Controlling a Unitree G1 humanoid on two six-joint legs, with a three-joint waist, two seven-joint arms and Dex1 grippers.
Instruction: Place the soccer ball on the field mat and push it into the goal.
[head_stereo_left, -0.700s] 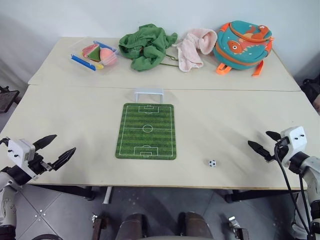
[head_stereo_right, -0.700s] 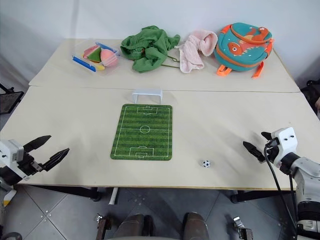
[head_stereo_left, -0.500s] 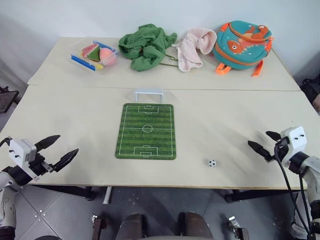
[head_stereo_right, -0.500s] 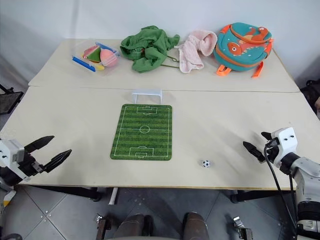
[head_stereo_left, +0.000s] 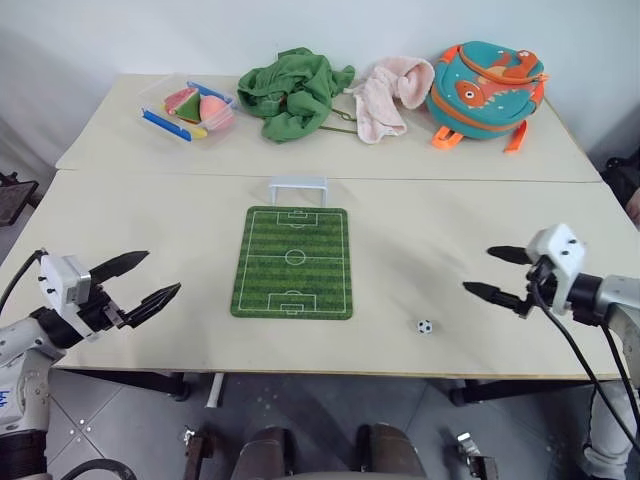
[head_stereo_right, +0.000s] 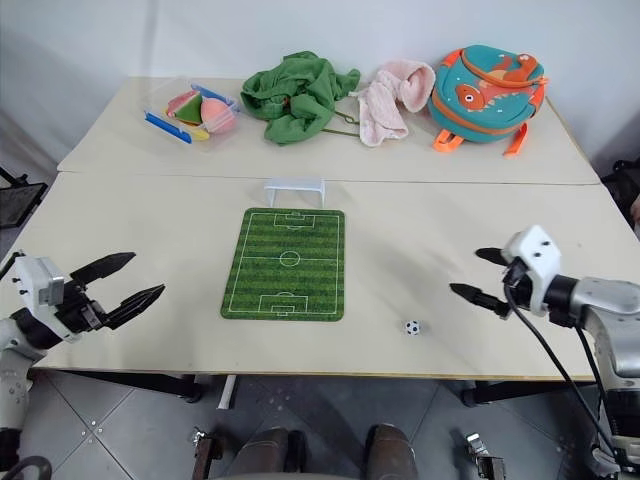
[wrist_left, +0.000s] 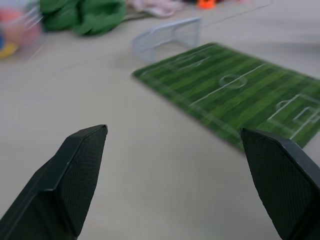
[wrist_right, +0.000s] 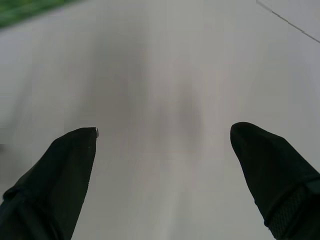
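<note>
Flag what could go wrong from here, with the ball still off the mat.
1. The soccer ball is tiny and lies near the table's front edge; a nudge from the open right claw could roll it off.
2. The goal stands loose at the field mat's far end, so a hard push might shift it.
3. The open left claw hovers beside the mat and could snag it.

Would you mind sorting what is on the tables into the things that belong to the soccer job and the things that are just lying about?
Belong to the job:
- soccer ball, on the bare table to the right of the mat
- field mat
- goal, at the mat's far end

Just lying about, on the far table:
- green cloth
- pink towel
- teal backpack
- clear box of toys
</note>
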